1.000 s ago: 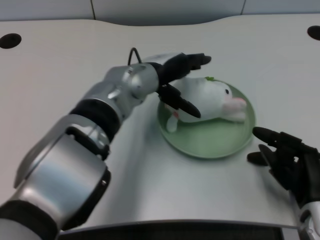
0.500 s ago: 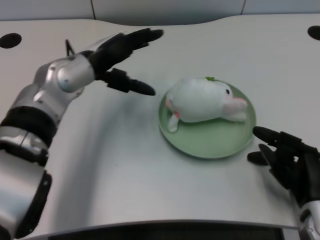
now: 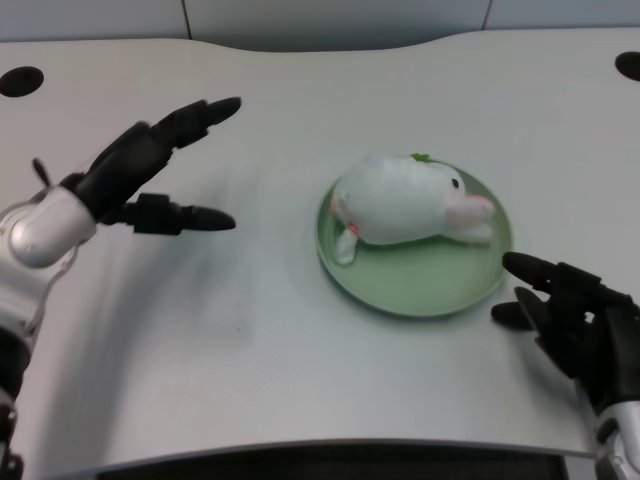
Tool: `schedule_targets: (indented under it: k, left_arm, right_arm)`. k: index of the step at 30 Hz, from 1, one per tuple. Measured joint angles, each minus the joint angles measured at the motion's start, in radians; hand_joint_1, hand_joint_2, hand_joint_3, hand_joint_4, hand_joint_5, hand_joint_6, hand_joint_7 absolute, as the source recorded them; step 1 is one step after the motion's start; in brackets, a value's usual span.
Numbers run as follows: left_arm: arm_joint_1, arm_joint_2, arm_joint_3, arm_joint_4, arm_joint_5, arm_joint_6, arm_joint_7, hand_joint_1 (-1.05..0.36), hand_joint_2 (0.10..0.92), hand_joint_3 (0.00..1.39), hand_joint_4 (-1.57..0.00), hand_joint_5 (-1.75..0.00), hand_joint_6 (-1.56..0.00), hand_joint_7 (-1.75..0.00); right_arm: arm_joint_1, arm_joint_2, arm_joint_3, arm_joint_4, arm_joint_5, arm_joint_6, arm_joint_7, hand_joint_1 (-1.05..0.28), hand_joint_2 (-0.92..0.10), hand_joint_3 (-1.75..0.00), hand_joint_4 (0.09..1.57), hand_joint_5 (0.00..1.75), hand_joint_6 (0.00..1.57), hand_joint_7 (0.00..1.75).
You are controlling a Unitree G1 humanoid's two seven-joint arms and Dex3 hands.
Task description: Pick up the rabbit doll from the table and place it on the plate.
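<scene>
The rabbit (image 3: 405, 200) lies on its side on the plate (image 3: 425, 285) (pink ears toward the plate's right rim), while the left hand (image 3: 150, 175) hovers over the table (image 3: 300, 360) well left of the plate, fingers spread and holding nothing.

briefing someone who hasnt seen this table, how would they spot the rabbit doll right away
Start at the white table and find the round green plate, right of centre. The rabbit doll lies on its side on the plate's far half. It is the only soft white thing there, with a black eye, pink ears and a green tuft on top, and neither black hand touches it.
</scene>
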Motion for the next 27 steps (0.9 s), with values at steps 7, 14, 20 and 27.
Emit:
schedule_targets:
  k: [7, 14, 20, 27]
  left_arm:
    - [0.215, -0.007, 0.069, -0.192, -0.048, 0.03, 0.058, -0.48, 0.921, 0.09, -0.31, -0.2, -0.27, -0.05]
    - [0.394, -0.059, 0.127, -0.361, -0.09, 0.099, 0.13, -0.37, 0.921, 0.23, -0.36, -0.23, -0.3, -0.03]
    - [0.454, -0.076, 0.138, -0.431, -0.086, 0.128, 0.157, -0.35, 0.921, 0.23, -0.37, -0.24, -0.31, -0.03]
    - [0.531, -0.108, 0.123, -0.461, -0.057, 0.115, 0.186, -0.36, 0.921, 0.24, -0.43, -0.29, -0.39, -0.05]
  right_arm:
    - [0.0, -0.001, 0.0, -0.004, 0.001, 0.007, 0.002, -0.41, -0.92, -0.19, 0.8, 0.77, 0.99, 0.01]
    - [0.001, -0.002, -0.001, -0.005, 0.002, 0.014, 0.004, -0.4, -0.92, -0.19, 0.8, 0.77, 0.99, 0.01]
    - [0.001, -0.002, 0.0, -0.005, 0.001, 0.009, 0.005, -0.41, -0.92, -0.19, 0.8, 0.77, 1.0, 0.01]
    - [0.001, -0.002, -0.001, -0.011, 0.007, 0.011, 0.008, -0.42, -0.92, -0.19, 0.8, 0.78, 1.0, 0.01]
